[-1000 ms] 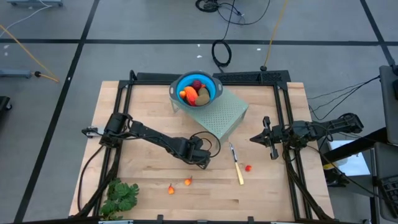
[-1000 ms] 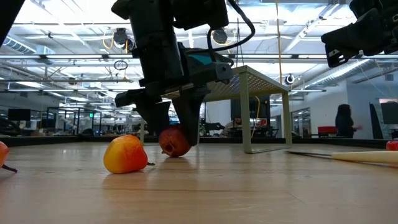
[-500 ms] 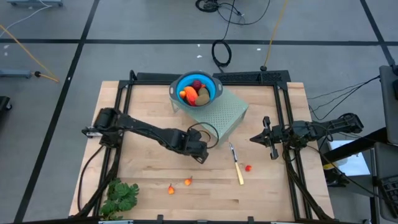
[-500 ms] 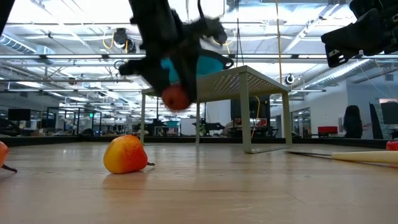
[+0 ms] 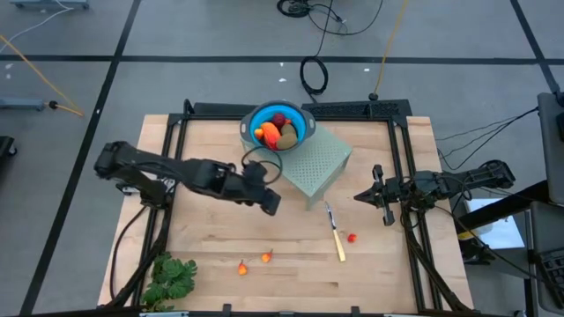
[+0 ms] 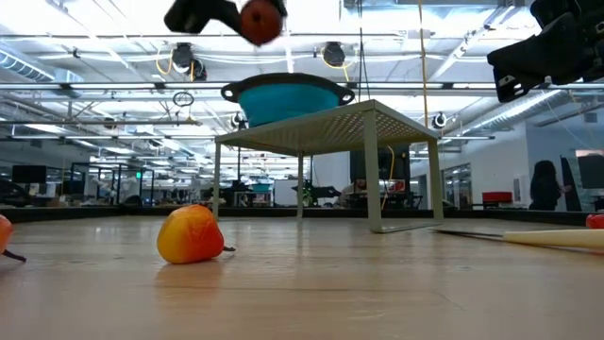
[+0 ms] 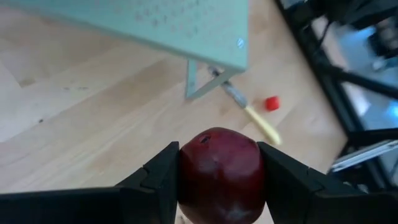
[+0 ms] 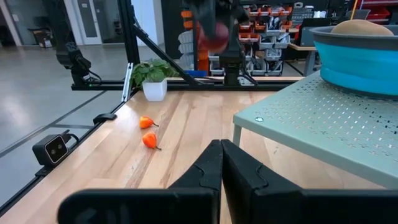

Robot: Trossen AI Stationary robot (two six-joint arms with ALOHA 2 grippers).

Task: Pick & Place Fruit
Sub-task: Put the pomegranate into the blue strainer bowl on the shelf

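- Left wrist view: a dark red ball sits clamped between the two dark fingers of the left gripper, well above the wooden table.
- In the high view the left gripper hangs over the middle of the table, just beside the near-left corner of the pale green perforated stand; the ball itself is probably hidden under the gripper there.
- The low view shows the ball held higher than the rim of the blue bowl, which stands on the stand.
- The bowl, at the table's far edge, holds another dark red ball, an olive-brown oval and an orange-red piece.
- Two small orange-red bits lie near the front edge, and a third bit lies right of the yellow-handled knife.
- A leafy green bunch lies at the front-left corner.
- The right gripper waits at the right edge, its fingers pressed together on nothing.
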